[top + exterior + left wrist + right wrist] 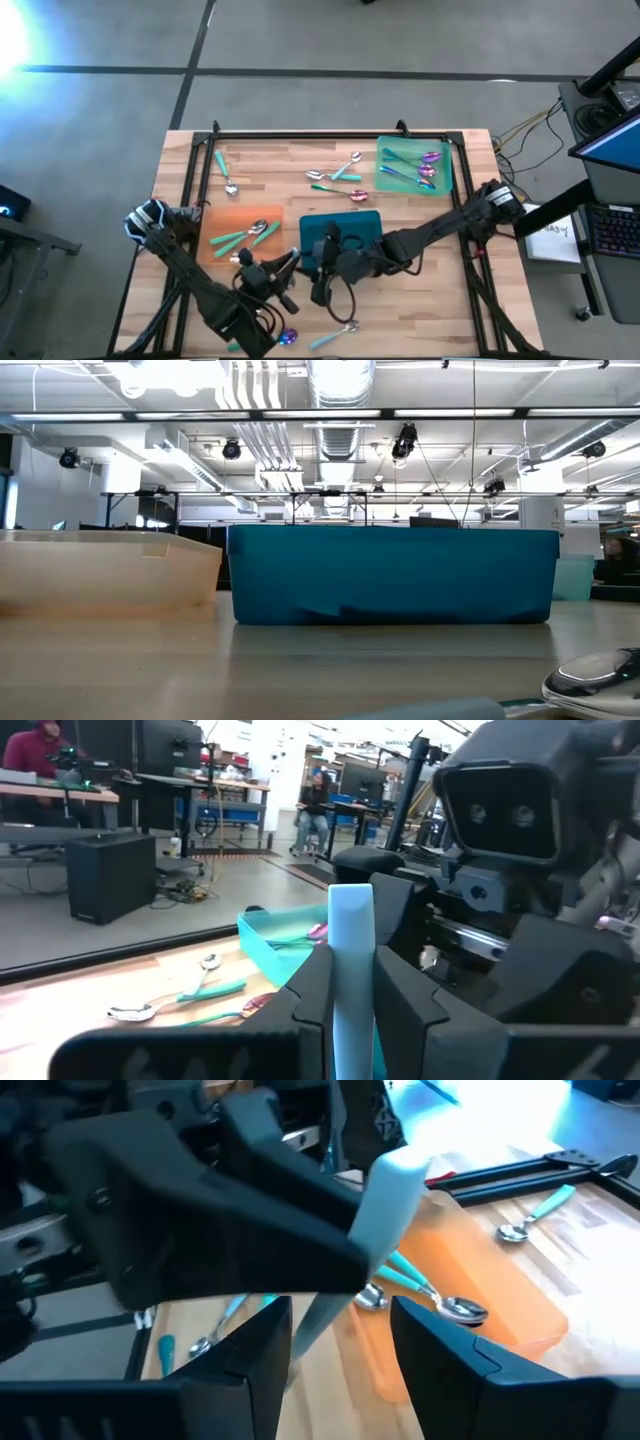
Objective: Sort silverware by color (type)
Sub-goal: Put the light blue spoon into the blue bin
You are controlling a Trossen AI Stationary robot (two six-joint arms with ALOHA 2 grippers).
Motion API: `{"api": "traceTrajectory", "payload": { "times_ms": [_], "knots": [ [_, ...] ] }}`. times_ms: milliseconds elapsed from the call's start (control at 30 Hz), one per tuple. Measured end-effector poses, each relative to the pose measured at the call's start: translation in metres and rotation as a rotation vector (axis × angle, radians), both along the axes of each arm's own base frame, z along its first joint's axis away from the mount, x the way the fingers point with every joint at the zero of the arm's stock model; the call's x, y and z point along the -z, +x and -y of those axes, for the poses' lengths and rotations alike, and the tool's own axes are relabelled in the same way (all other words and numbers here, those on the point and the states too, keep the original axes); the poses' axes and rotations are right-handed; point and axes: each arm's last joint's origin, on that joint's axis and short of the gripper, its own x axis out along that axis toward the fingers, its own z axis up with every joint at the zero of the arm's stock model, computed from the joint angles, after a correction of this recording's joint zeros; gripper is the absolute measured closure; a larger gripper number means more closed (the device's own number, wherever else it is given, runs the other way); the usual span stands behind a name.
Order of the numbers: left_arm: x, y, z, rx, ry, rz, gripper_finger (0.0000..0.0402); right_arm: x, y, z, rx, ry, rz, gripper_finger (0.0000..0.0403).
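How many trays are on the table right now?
3: an orange tray on the left, a teal tray in the middle, partly under the grippers, and a green tray at the far right.

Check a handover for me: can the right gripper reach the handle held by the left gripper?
Probably yes: the right gripper is open, a finger on each side of the handle that the left gripper holds.

Left gripper (350, 982) clamps an upright pale handle (351, 935); right arm (500, 830) looms just beyond; two teal spoons (180, 997) lie near a green tray (268, 942).
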Motion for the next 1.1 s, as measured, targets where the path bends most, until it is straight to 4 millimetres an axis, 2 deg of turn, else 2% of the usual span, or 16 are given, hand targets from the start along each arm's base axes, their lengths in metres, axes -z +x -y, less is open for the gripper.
{"api": "traceTrajectory", "payload": {
  "times_ms": [467,600,733,767,933,1100],
  "knots": [
    [-0.001,0.019,-0.013,-0.062,-0.059,0.061,0.0371,0.002,0.006,0.019,0.017,-0.074,-0.029,0.0253],
    [-0.001,0.02,-0.014,-0.065,-0.062,0.061,0.037,0.004,0.006,0.021,0.019,-0.081,-0.049,0.0289],
    [-0.001,0.019,-0.014,-0.063,-0.052,0.05,0.037,0.006,0.005,0.023,0.023,-0.119,-0.073,0.0368],
    [0.0,0.019,-0.014,-0.062,-0.044,0.042,0.037,0.007,0.005,0.023,0.015,-0.131,-0.075,0.0377],
    [0.0,0.02,-0.014,-0.061,-0.024,-0.001,0.0358,0.008,0.004,0.025,0.019,-0.147,-0.108,0.0379],
    [0.0,0.022,-0.016,-0.062,0.01,-0.064,0.0315,0.012,0.0,0.031,0.02,-0.173,-0.189,0.0384]
  ]
}}
